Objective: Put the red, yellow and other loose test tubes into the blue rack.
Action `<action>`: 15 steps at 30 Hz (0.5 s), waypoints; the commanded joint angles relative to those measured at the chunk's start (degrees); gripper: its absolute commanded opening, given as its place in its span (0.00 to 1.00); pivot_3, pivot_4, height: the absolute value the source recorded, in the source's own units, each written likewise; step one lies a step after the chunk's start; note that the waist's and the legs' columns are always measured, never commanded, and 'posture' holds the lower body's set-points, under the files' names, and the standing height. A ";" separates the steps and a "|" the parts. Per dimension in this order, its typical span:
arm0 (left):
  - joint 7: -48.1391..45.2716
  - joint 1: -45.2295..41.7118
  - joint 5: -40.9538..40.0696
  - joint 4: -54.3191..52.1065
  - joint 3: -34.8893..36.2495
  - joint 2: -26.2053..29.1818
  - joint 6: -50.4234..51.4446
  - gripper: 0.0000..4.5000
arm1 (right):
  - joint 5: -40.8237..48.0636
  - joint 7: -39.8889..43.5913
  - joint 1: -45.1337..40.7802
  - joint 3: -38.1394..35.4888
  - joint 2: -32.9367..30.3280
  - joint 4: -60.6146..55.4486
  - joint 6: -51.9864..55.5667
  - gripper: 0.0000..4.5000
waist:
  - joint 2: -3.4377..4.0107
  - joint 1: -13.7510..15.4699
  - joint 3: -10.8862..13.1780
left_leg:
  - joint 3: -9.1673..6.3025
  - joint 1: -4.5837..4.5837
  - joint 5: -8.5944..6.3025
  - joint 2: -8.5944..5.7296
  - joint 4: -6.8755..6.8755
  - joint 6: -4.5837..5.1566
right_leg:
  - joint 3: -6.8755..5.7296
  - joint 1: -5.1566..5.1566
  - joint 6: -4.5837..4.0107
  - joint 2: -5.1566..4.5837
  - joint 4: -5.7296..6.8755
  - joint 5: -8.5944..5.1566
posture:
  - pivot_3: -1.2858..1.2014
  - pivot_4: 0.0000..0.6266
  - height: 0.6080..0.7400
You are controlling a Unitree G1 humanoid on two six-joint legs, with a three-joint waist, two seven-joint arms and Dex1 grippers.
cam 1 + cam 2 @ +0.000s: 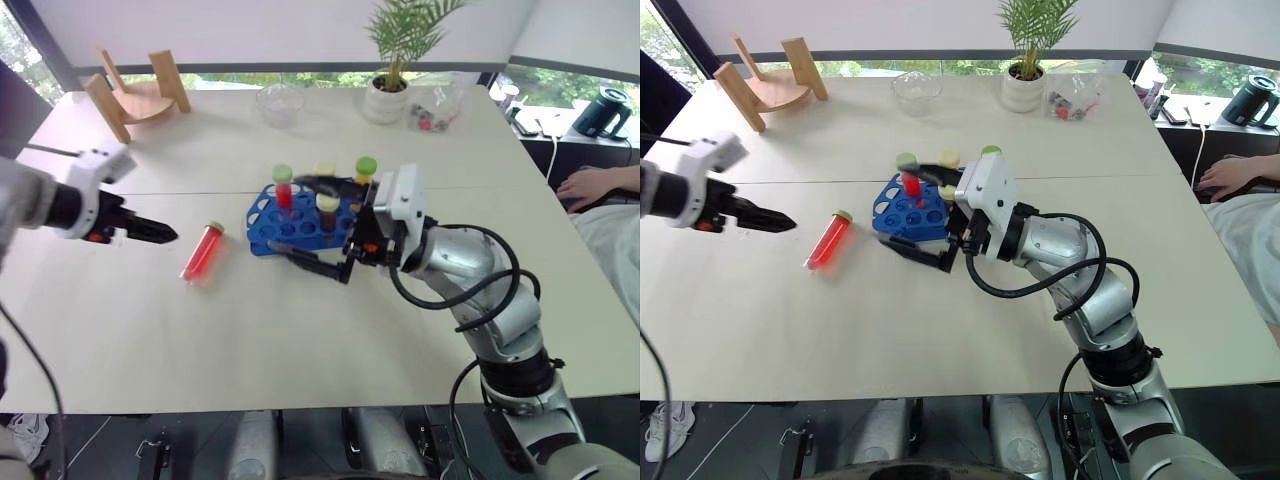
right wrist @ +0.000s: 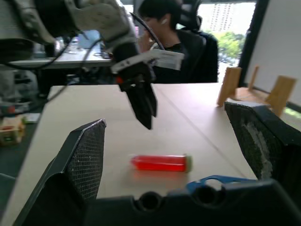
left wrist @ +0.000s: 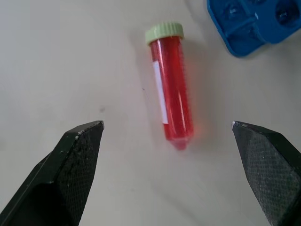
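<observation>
The blue rack (image 1: 270, 222) stands mid-table with several capped tubes upright in it, among them a green-capped red one (image 1: 283, 186) and a yellow-capped one (image 1: 327, 211). A red test tube (image 1: 202, 252) with a pale green cap lies loose on the table just left of the rack. My left gripper (image 1: 150, 232) hovers left of that tube, pointing down at it; the left wrist view shows it open (image 3: 167, 125) with the red tube (image 3: 171, 89) between and beyond the fingers, untouched. My right gripper (image 1: 290, 216) is open and empty, raised over the rack's near side and pointing left.
A wooden stand (image 1: 140, 95), a glass bowl (image 1: 280, 102), a potted plant (image 1: 388, 95) and a clear bag (image 1: 436, 108) line the far edge. A person's hand (image 1: 590, 185) rests at the right edge near a kettle (image 1: 603, 112). Another person (image 2: 164, 33) sits beyond the table.
</observation>
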 commanded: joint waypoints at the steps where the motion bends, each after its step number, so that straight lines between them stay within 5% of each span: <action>1: -0.63 -6.25 5.59 11.83 -5.02 -4.38 -2.19 1.00 | 6.68 4.55 1.01 0.00 -2.99 -5.14 4.32 0.98 | -0.05 -0.12 0.00 | 0.02 -0.01 0.00 0.00 0.03 0.00 | 0.01 0.00 0.00 0.00 -0.02 0.00 | 0.52 0.24 1.00; 12: -1.80 -15.38 19.18 41.27 -7.64 -21.36 -20.43 1.00 | 3.23 -4.22 3.38 2.29 -0.53 -8.01 5.34 0.98 | -0.09 -0.45 0.02 | 0.04 -0.15 0.00 -0.01 0.00 0.00 | 0.04 -0.16 0.00 -0.02 -0.03 -0.01 | 0.52 0.24 1.00; 15: -0.83 -16.52 21.42 45.73 -6.42 -24.68 -22.59 0.81 | 3.30 -6.66 4.34 2.23 0.08 -9.26 6.13 1.00 | -0.10 -0.46 0.02 | 0.03 -0.16 0.00 -0.03 0.00 0.00 | 0.04 -0.15 0.01 -0.03 -0.03 -0.01 | 0.52 0.24 1.00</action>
